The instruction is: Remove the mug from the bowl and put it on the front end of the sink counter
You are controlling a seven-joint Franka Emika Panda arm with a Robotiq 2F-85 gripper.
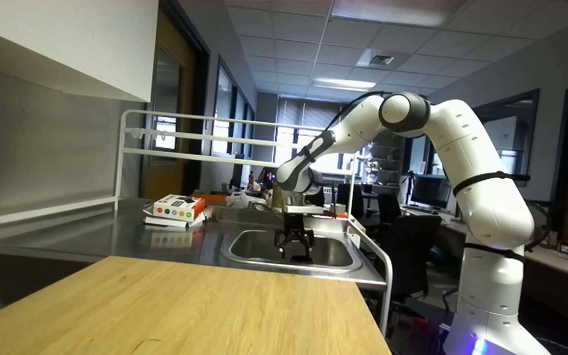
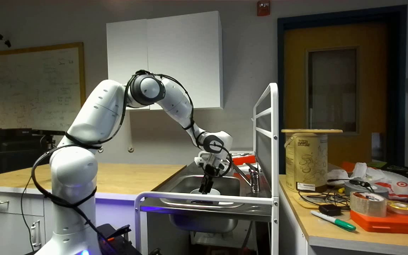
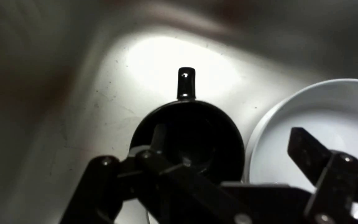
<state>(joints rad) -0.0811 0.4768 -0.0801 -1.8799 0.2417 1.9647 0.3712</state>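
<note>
— In the basin (image 1: pixel 336 249) of the sink counter (image 1: pixel 131 234), beneath the gripper (image 1: pixel 296 250): one mug (image 3: pixel 196 132). Appearance, from the wrist view?

— Very dark, close to black; any brown cannot be made out. Mouth round and turned to the camera, so standing roughly upright. Inside equally dark, with a few dull glints. Lower part of its rim covered by the gripper

— Handle (image 3: pixel 186 83)?

— One, narrow and straight-sided from above, glossy, small white highlight near its outer end. Points to the top edge of that view, over a brightly lit patch of basin floor

— Neighbours?

— White bowl (image 3: pixel 337 116) just beside it, to the right as the wrist view shows it. Mug lies outside the bowl's rim; whether they touch, cannot tell. What the mug's base rests on is hidden

— Gripper state?

— Pointing down over the basin in both exterior views. Fingers (image 3: pixel 309 152) spread well apart, nothing held. In the wrist view one finger crosses the mug's mouth, its mate lies across the bowl's interior; mug wall and bowl rim fall between. Height of the fingertips against the mug's rim: cannot tell
</note>
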